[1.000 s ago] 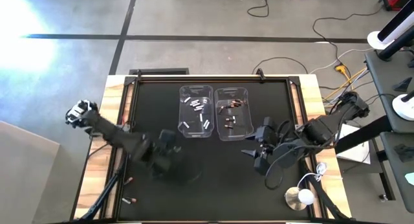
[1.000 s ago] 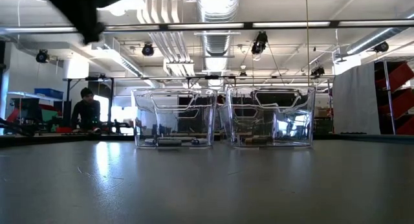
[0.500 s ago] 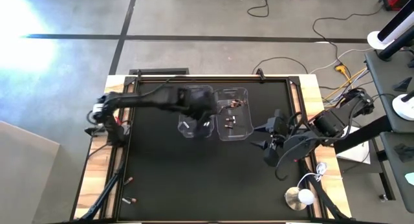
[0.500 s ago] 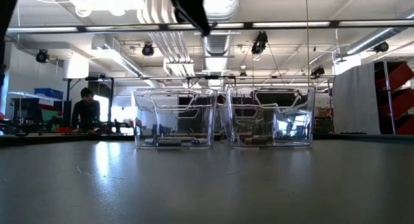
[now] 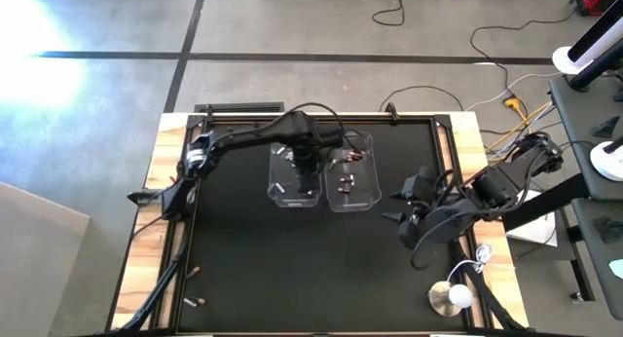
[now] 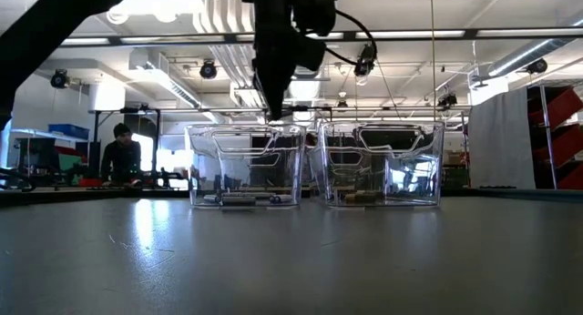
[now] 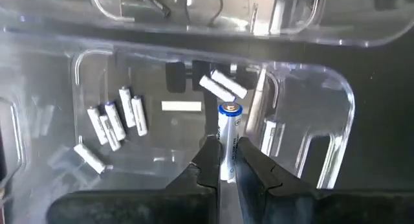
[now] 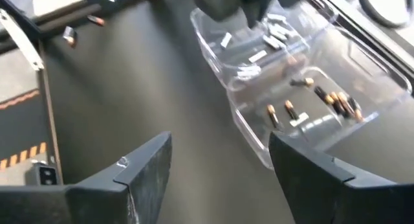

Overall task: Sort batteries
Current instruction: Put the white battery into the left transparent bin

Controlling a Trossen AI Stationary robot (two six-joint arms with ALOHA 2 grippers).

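Two clear plastic bins stand side by side at the table's far middle. The left bin [image 5: 282, 186] holds several silvery-white batteries [image 7: 116, 120]; the right bin [image 5: 362, 196] holds several dark batteries with copper ends [image 8: 339, 102]. My left gripper [image 7: 223, 164] hangs over the left bin, pointing down, shut on one silvery-white battery with a blue band [image 7: 228, 130]. In the low view the left gripper [image 6: 273, 107] stands just above the bin's rim. My right gripper [image 5: 404, 215] waits open over the table's right side, with nothing between its fingers. My left gripper pinches the blue-banded battery by its upper part [image 7: 226, 156] between its two fingers, coming from above and pointing down. The battery lies along the fingers, upright, its blue-banded end [image 7: 230, 110] sticking out below the fingertips. It hangs clear above the left bin's floor.
Two loose batteries [image 5: 195, 271] [image 5: 198, 302] lie on the dark mat at the table's near left. The dark mat's near half [image 5: 292, 269] is open room. A round white thing [image 5: 450, 298] sits at the near right corner.
My left arm has swung from the table's near left toward the far edge and the right, ending above the left bin with its gripper pointing down. My right gripper has shifted a little toward the right edge.
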